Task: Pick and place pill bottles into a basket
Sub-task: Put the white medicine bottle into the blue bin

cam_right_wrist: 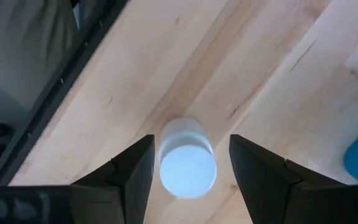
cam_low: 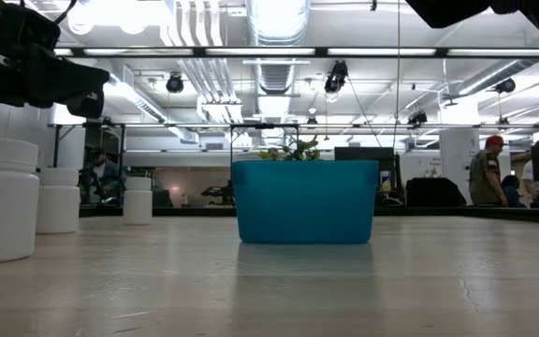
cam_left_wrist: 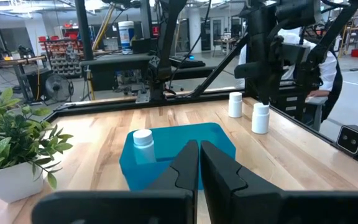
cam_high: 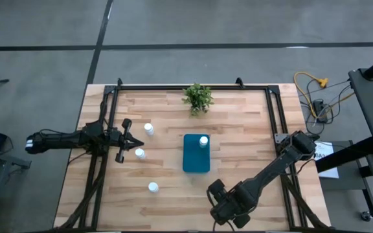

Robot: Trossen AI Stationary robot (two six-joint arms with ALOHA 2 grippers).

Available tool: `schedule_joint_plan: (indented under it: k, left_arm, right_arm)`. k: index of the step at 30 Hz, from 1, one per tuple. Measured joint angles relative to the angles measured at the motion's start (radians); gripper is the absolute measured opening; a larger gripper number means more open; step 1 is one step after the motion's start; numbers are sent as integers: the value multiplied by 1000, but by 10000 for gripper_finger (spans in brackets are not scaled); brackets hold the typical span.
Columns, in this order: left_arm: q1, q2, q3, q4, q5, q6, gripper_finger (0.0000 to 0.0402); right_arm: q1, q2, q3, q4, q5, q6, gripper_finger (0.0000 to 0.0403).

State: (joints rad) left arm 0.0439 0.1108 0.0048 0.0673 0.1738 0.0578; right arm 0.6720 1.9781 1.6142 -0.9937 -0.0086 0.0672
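No brand, label or number reads clearly anywhere. Pale mirrored or upturned characters stand on the right gripper's (cam_right_wrist: 190, 180) dark housing, just beside the pill bottle (cam_right_wrist: 188, 163), and cannot be made out.

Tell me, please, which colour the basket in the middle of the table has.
The basket is teal-blue, plain with no pattern. The low view shows it best.

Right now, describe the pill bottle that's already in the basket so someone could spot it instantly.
Find the teal basket in the middle of the wooden table, just in front of the potted plant. A white capped pill bottle stands upright in the basket's corner nearest the plant. It is the only bottle inside the basket; the others stand on bare wood.
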Motion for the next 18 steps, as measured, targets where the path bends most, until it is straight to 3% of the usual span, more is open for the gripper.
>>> schedule_joint_plan:
  k: [18]
  left_arm:
    - [0, 10, 0, -2, 0, 0, 0]
  right_arm:
    - [0, 3, -16, 2, 1, 1, 198]
